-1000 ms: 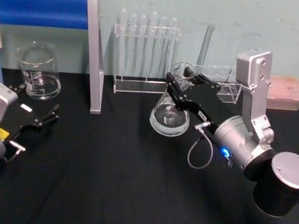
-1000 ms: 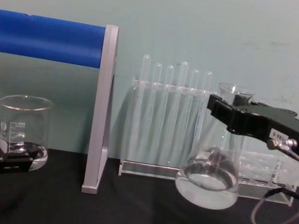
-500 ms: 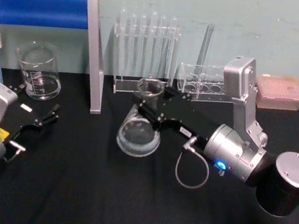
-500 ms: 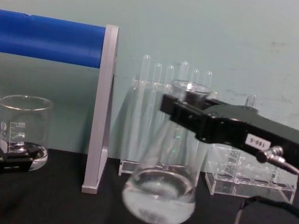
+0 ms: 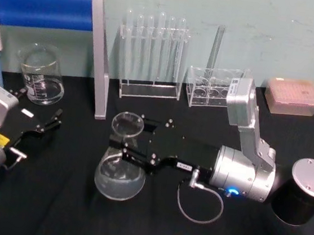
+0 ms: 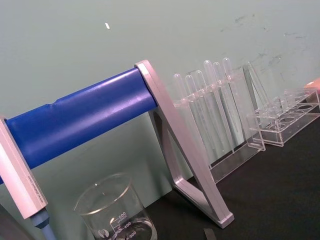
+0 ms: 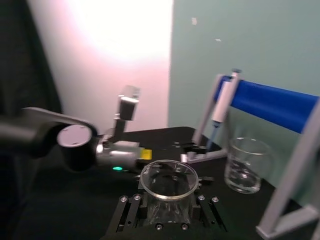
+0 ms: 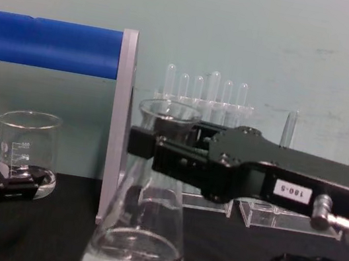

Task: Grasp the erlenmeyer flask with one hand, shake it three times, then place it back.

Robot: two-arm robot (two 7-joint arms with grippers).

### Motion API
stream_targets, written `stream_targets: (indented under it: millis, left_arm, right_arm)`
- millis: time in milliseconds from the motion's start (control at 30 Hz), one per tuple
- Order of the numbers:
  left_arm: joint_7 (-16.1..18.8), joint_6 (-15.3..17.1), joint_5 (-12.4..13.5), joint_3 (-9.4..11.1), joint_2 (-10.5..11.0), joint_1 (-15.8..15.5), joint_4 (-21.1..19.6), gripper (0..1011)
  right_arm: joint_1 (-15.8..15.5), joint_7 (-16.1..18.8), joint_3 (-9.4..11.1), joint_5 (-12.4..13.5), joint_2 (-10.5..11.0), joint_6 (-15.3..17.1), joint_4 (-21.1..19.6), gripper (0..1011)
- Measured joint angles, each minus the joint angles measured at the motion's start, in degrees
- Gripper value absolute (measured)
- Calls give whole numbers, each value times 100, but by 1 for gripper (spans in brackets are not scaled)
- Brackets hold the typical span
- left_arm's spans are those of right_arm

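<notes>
Black table [image 5: 133, 228] before a teal wall, with a blue-barred stand [image 5: 44, 8], beaker [image 5: 40, 76] and test-tube rack [image 5: 153, 54] along the back. Erlenmeyer flask [image 5: 120, 170]: upright, mid-table, near the stand's post, well apart from the rack. Its neck is clamped between the jaws of the right gripper [image 5: 124, 146], presumably leaving the liquid-holding base free for shaking. Left gripper [image 5: 38, 135]: parked at table's left, jaws apart. The chest view supplies the liquid level, the head view the table position. Whether the base touches the table cannot be told.
</notes>
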Motion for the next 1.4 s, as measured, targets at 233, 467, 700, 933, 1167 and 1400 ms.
stream_targets:
  millis: [233,467,700,933,1167,1400]
  left_arm:
    - [0,0,1,0,0,0,0,1001]
    - [0,0,0,0,0,0,0,1001]
    - [0,0,0,0,0,0,0,1001]
    - [0,0,0,0,0,0,0,1001]
    - [0,0,0,0,0,0,0,1001]
    - [0,0,1,0,0,0,0,1001]
  right_arm:
    - [110,420,-195,132,141,-154,15,449]
    - [203,692,-349,236,251,-267,40,449]
    - [270,762,-461,289,321,-322,43,449]
    - [259,378,-444,315,312,-349,49,449]
    - [120,-732,-173,176,133,-308,72,449]
    - [-28,-1815,202,-111,-156,-149,147,449]
